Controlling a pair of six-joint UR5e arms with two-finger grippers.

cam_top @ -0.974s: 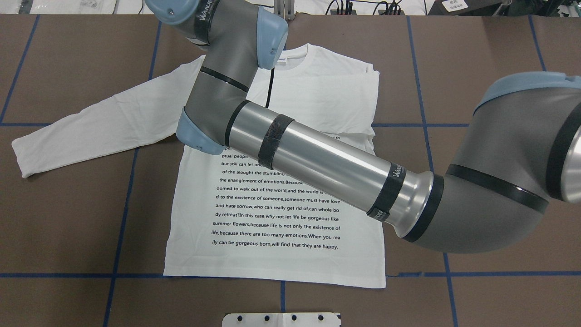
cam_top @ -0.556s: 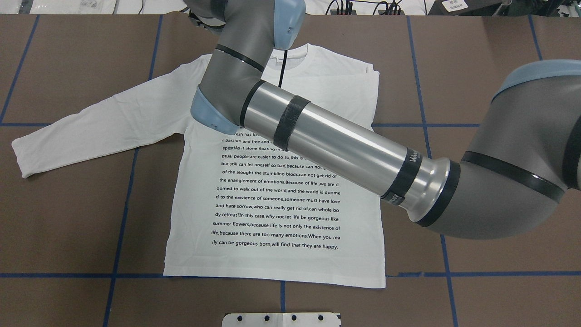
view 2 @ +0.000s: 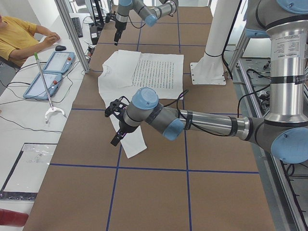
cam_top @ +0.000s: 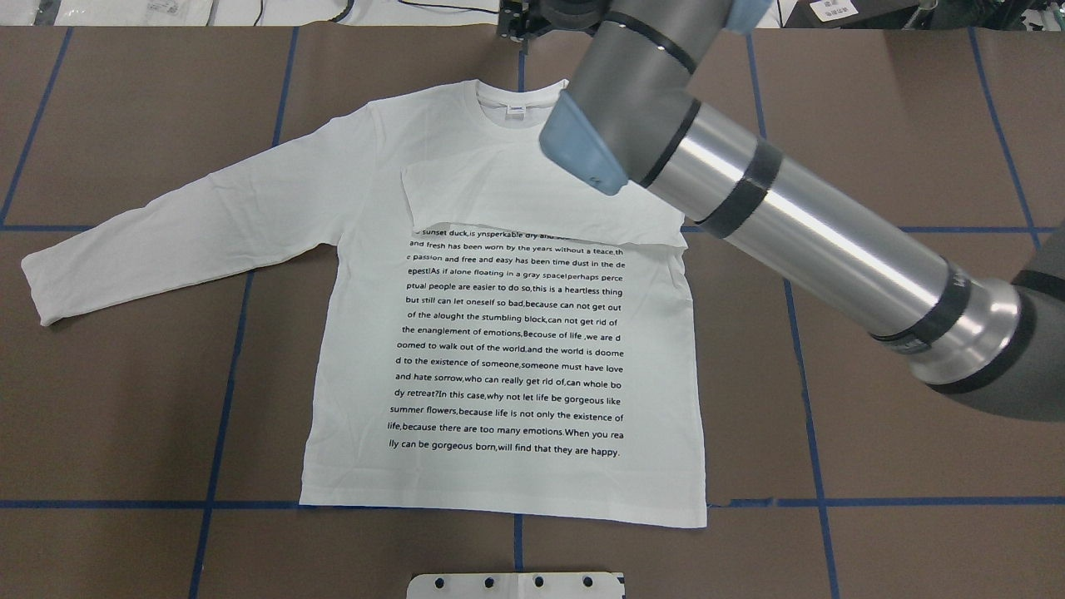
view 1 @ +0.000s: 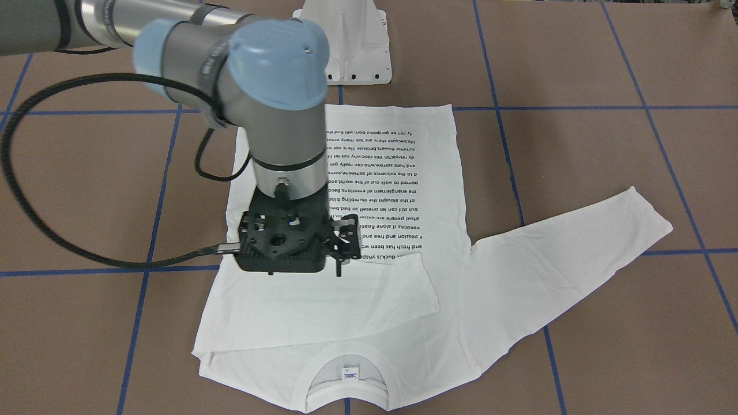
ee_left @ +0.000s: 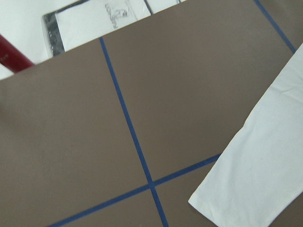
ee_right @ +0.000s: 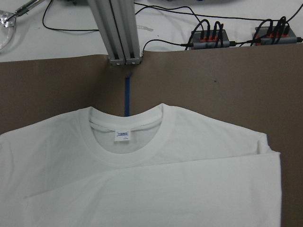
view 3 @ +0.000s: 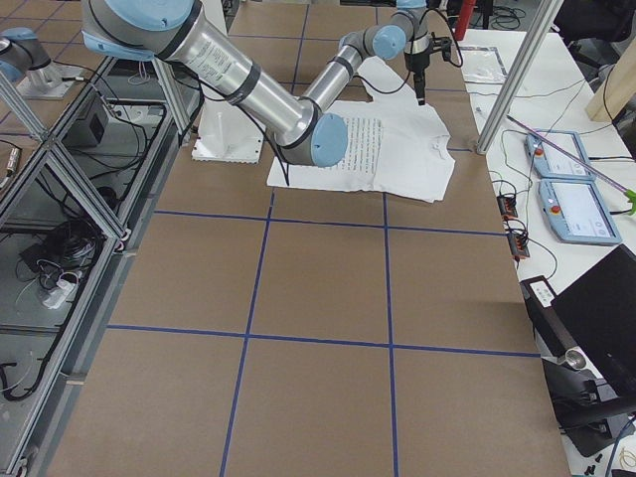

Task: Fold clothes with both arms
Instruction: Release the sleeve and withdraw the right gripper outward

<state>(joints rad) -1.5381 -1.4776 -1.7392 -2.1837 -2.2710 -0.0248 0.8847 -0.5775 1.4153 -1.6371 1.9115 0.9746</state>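
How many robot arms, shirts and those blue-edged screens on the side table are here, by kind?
Robot arms: 2 (left arm, right arm)
White T-shirt: 1
Teach pendants: 2 (near teach pendant, far teach pendant)
Total: 5

The white T-shirt [cam_top: 349, 274] on the bench [cam_top: 125, 416] carries a block of black print [cam_top: 507, 341] across its chest, legible in the overhead view. Lines include "and fresh has been worn by the years", "but still can let oneself so bad,because can not get out" and "d to the existence of someone,someone must have love". At the block's 6 o'clock end is "lly can be gorgeous born,will find that they are happy." The line at 12 o'clock is half covered by a folded sleeve [cam_top: 532, 200]. The collar label [ee_right: 122, 135] bears print too small to read. Lettering on a black band [cam_top: 944, 304] of the right arm [cam_top: 815, 225] is cut off and unreadable.
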